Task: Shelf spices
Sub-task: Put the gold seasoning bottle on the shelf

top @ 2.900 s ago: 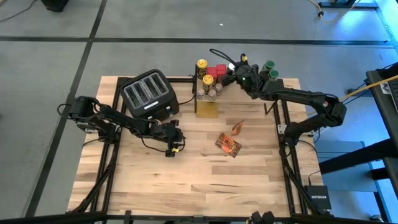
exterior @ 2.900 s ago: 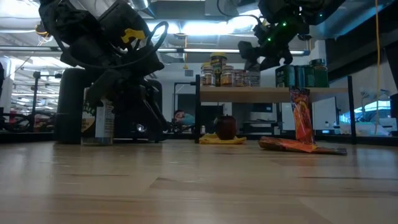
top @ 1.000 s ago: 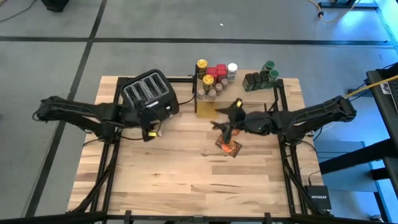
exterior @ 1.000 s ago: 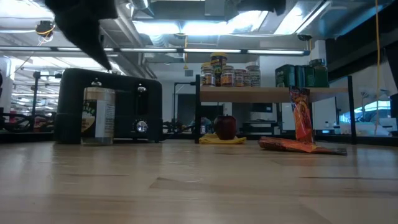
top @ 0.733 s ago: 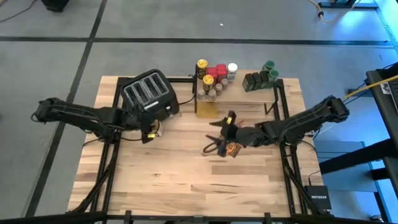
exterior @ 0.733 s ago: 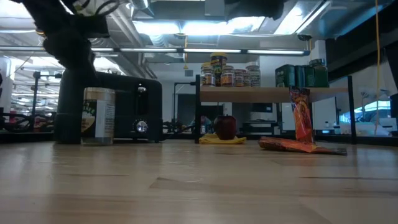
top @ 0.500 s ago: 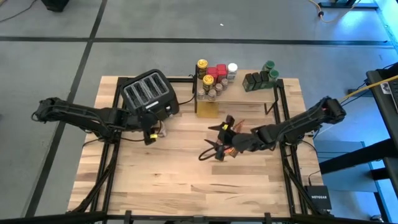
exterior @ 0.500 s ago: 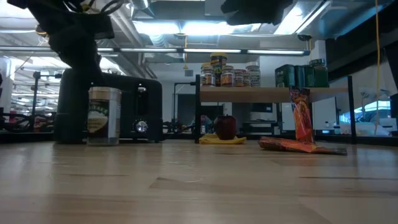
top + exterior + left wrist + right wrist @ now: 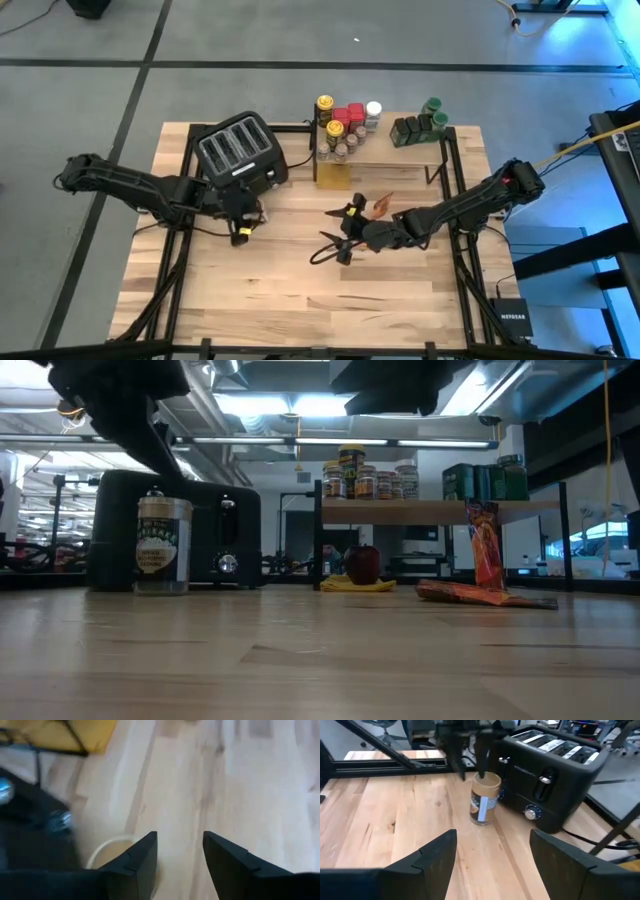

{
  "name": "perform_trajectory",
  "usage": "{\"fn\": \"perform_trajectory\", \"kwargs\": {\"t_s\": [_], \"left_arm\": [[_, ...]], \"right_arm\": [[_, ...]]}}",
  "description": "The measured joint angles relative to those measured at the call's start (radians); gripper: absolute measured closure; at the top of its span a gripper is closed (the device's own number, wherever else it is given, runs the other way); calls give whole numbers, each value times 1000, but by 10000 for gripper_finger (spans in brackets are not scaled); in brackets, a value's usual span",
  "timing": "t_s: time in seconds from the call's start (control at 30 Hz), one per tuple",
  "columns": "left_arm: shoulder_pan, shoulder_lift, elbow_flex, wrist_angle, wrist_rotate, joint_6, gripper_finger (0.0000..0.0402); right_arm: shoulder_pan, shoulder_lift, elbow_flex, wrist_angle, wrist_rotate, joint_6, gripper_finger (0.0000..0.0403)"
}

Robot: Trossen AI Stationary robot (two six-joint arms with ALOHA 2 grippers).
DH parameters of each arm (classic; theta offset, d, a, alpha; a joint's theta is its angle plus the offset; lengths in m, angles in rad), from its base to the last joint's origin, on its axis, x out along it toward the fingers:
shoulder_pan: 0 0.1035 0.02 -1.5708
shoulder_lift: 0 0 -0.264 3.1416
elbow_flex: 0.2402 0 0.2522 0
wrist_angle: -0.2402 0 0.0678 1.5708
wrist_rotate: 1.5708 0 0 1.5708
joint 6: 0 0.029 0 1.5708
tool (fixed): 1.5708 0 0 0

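The left gripper [image 9: 470, 745] hangs just above a tan-lidded spice jar [image 9: 484, 798], jaws parted and holding nothing. The jar stands upright on the surface beside the toaster [image 9: 240, 152]. The right gripper [image 9: 333, 243] hovers mid-surface, jaws apart, empty.

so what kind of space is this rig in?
Looks like an indoor robotics lab or workshop: bare concrete floor with dark seams, exposed ceiling ducts and strip lighting, and a wooden table on a black metal frame.

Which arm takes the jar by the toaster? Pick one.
Left. Its claw hangs right above the jar by the toaster; the right claw is open but farther off, mid-table.
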Motion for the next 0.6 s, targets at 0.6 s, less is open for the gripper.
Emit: {"fn": "perform_trajectory", "kwargs": {"t_s": [0.6], "left_arm": [[17,5,-30,-94,-52,-21,249]], "right_arm": [[-1,14,0,4,-19,0,146]]}}
